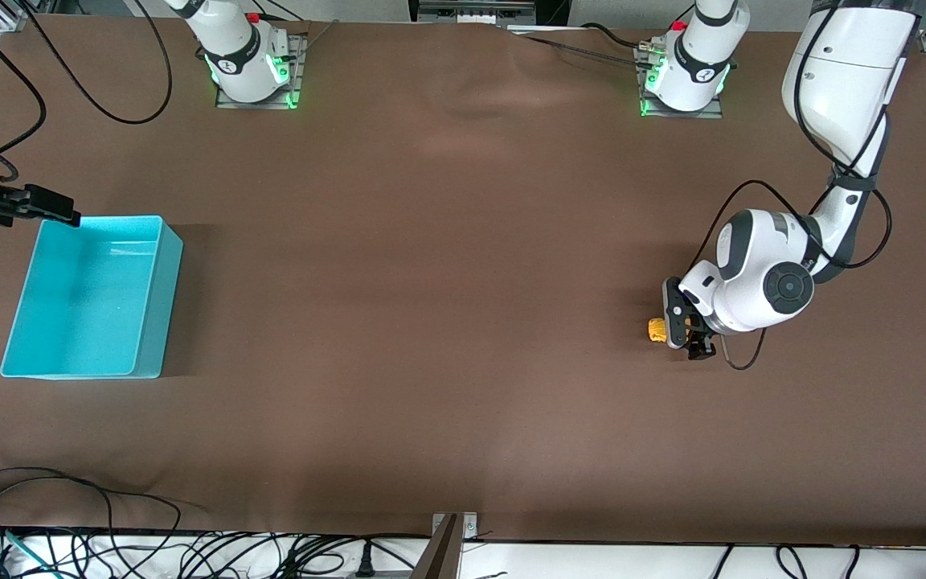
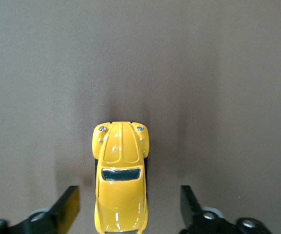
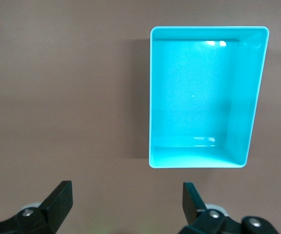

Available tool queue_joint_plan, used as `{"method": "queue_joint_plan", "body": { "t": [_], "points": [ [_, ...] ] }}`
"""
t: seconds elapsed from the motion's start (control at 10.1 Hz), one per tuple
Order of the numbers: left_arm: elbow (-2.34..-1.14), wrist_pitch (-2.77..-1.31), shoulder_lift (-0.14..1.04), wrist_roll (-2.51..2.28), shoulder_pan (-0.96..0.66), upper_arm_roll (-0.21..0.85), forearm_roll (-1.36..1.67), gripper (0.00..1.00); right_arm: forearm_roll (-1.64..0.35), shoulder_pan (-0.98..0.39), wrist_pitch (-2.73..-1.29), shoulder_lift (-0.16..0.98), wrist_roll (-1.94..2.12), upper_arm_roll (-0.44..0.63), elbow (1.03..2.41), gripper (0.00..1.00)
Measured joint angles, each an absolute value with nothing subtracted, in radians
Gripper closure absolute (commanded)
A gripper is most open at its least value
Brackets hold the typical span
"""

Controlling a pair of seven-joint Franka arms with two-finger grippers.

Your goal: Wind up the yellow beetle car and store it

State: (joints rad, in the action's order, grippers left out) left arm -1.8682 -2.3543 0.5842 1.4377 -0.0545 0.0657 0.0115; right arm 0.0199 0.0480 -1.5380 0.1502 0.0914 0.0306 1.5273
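Right gripper [image 1: 69, 217]: hung at the table edge beside the teal bin [image 1: 93, 297], fingers spread, holding nothing; this arm waited.

Teal bin: stood empty at the right arm's end of the table (its bare floor showed best in the right wrist view [image 3: 204, 97]).

Yellow beetle car [image 1: 657, 330]: sat on the brown table [image 1: 431, 322] at the left arm's end, well apart from the bin.

Left gripper [image 1: 692, 334]: was low at the car, fingers parted and straddling it, not clamped.

Progress, as judged: early; winding and storing both remained.

View note: only the left wrist view showed the car [image 2: 121, 178] clearly between the fingertips [image 2: 68, 204]; the front view half hid it
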Motion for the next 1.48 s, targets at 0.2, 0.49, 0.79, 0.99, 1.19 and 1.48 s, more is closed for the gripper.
{"method": "queue_joint_plan", "body": {
  "t": [0.2,0.49,0.79,0.99,1.19,1.48],
  "points": [
    [-1.873,-2.386,0.593,1.439,-0.057,0.066,0.011,0.68,0.020,0.048,-1.538,0.150,0.091,0.031,1.527,0.00],
    [-1.875,-2.402,0.598,1.441,-0.056,0.066,0.011,1.00,0.020,0.048,-1.537,0.151,0.091,0.031,1.527,0.00],
    [-1.875,-2.404,0.598,1.443,-0.061,0.067,0.011,1.00,0.020,0.048,-1.538,0.151,0.091,0.031,1.527,0.00],
    [-1.875,-2.406,0.598,1.478,-0.063,0.068,0.011,1.00,0.020,0.048,-1.538,0.152,0.091,0.031,1.527,0.00],
    [-1.875,-2.406,0.598,1.506,-0.056,0.064,0.011,1.00,0.020,0.048,-1.538,0.152,0.091,0.031,1.527,0.00],
    [-1.874,-2.403,0.601,1.545,-0.001,0.051,0.011,1.00,0.020,0.048,-1.536,0.152,0.091,0.031,1.527,0.00]
  ]
}}
